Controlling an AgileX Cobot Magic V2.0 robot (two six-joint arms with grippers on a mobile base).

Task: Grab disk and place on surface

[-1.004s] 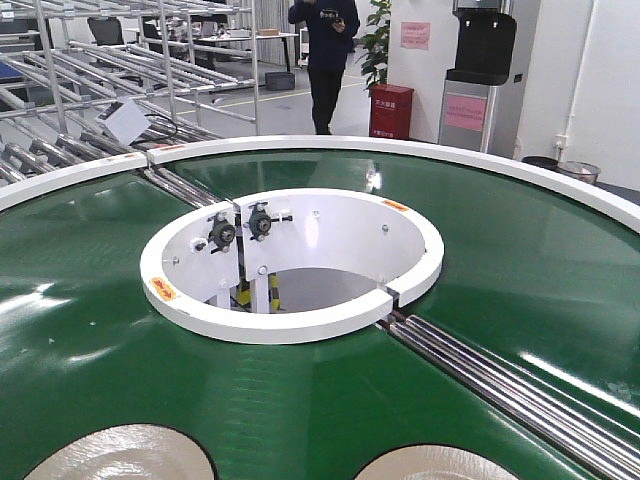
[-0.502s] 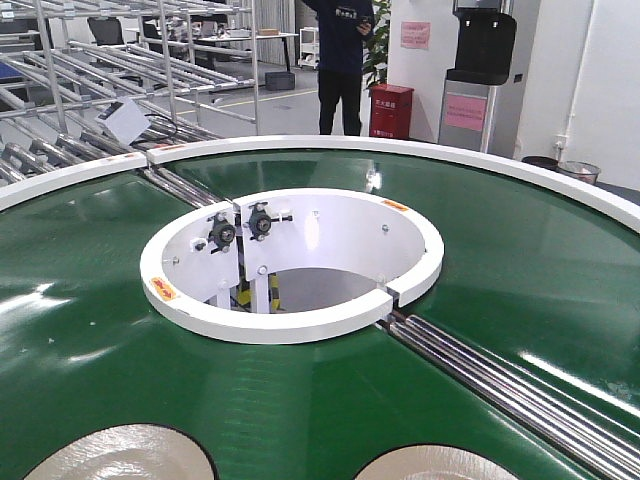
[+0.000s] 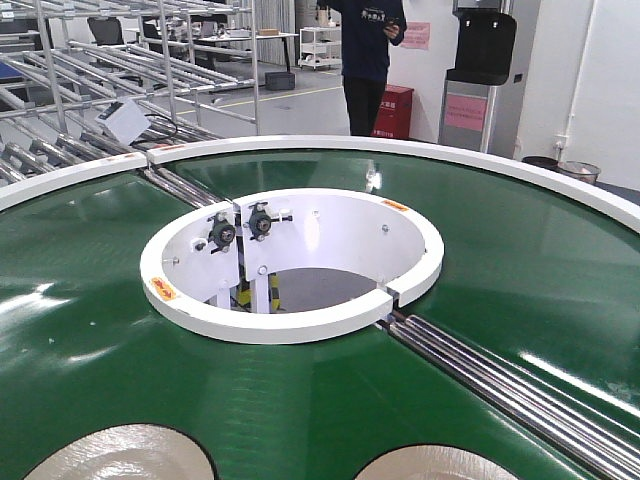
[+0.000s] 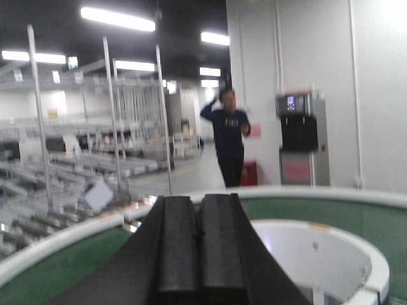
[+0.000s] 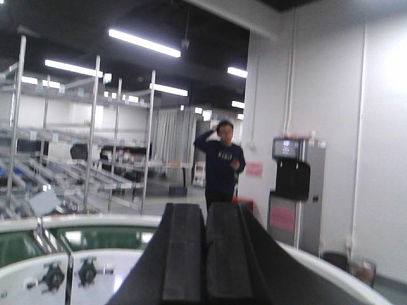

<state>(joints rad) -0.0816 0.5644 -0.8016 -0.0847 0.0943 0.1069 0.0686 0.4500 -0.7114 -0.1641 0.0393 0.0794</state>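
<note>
Locating the disk: you have two pale round plates lying flat on the green belt [image 3: 80, 330], both cut off by the lower edge of the front view. The left disk [image 3: 118, 455] sits at 7 o'clock from the white hub ring [image 3: 290, 326], and the right disk [image 3: 432, 464] at 5 o'clock. They are well apart. Only their upper arcs show, so calling them the disks is a judgement.
Drop spot: nothing in your views marks the surface, so you cannot tell from here where it lies.
Left arm: your left gripper [image 4: 198, 203] has its fingers pressed together with nothing between them. It is held above the belt and points toward 12 o'clock across the hub ring.
Right arm: your right gripper [image 5: 205, 210] is closed down to a thin seam and empty. It is likewise raised and aimed at 12 o'clock.
Step in hand: this reads as the very start, with neither disk touched and no approach under way.
Next move: choose one arm and the disk on its side, spread the fingers wide, tip the wrist down toward the near edge of the belt and come in at the rim. A flat plate probably offers little to bite on.
Belt hardware: the steel rollers [image 3: 500, 385] run from the hub toward 4 o'clock.
Beyond the belt: a person [image 3: 368, 50] stands at 12 o'clock, the water dispenser [image 3: 482, 70] at 1 o'clock and the racks [image 3: 120, 60] at 10 o'clock.
</note>
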